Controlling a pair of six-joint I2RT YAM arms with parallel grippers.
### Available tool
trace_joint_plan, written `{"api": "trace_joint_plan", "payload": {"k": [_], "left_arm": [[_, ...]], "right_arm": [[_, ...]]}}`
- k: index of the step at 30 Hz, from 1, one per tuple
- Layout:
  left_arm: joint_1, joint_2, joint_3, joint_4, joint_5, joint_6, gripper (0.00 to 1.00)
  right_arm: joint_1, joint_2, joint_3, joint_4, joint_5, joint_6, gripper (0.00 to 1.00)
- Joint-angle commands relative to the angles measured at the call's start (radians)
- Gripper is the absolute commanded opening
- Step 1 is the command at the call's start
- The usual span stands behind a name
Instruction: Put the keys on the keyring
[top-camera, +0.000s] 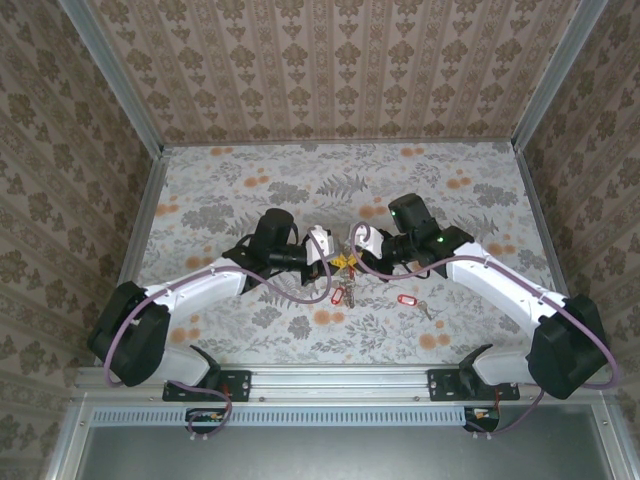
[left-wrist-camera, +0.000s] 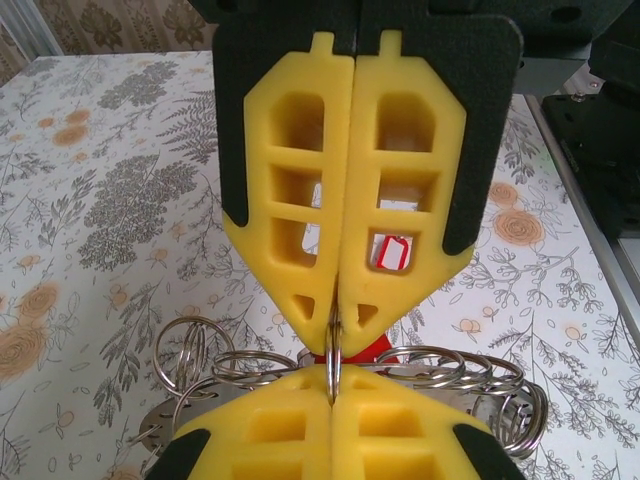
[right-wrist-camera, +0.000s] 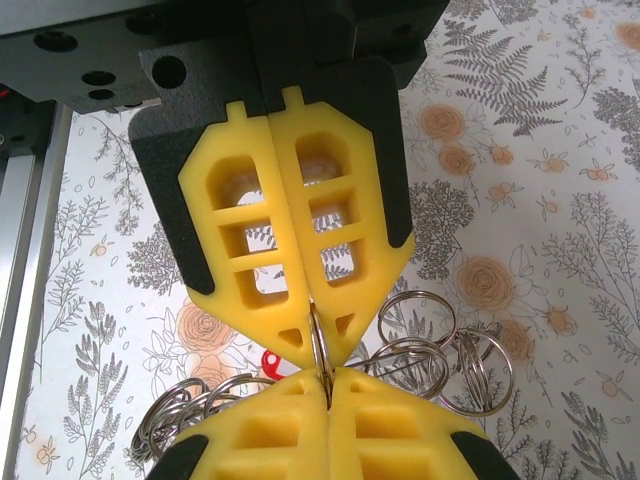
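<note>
Metal keyring (top-camera: 344, 262) clenched by left end effector (top-camera: 324, 252) and right end effector (top-camera: 361, 241), red-tagged keys (top-camera: 405, 300) on table (top-camera: 250, 190)

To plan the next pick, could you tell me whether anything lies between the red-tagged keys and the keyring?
Nothing visible does: the red-tagged keys lie on open table just base-side of the keyring, pinched by the left gripper and right gripper.

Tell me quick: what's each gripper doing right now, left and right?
Left gripper: closed, pinching the silvery metal keyring fringed with small rings.
Right gripper: closed, pinching the same keyring from the opposite side.
</note>
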Motion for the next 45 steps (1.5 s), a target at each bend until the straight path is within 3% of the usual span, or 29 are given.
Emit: {"api": "trace_joint_plan", "payload": {"k": [1,8,16,27,40,43,45], "left_arm": [[-0.017,0.011,0.012,0.140,0.033,-0.021,0.00],[-0.023,0.035,0.020,0.171,0.035,-0.029,0.00],[-0.011,0.031,0.031,0.158,0.069,-0.064,0.00],[-0.008,0.022,0.006,0.157,0.100,-0.067,0.00],[-0.004,-0.006,-0.041,0.252,0.145,-0.125,0.00],[-0.005,-0.003,-0.040,0.267,0.156,-0.131,0.00],[-0.005,0.001,-0.047,0.291,0.158,-0.144,0.00]], "right_arm": [[0.006,-0.025,-0.021,-0.009,-0.047,0.018,0.00],[0.008,-0.027,-0.013,-0.060,-0.073,0.046,0.00],[0.006,-0.019,-0.075,0.034,-0.049,0.094,0.00],[0.006,-0.032,-0.038,0.026,-0.047,0.051,0.00],[-0.002,-0.032,-0.061,0.046,-0.068,0.025,0.13],[-0.016,-0.039,-0.073,0.057,-0.079,0.025,0.11],[-0.025,-0.038,-0.069,0.048,-0.095,0.016,0.04]]}}
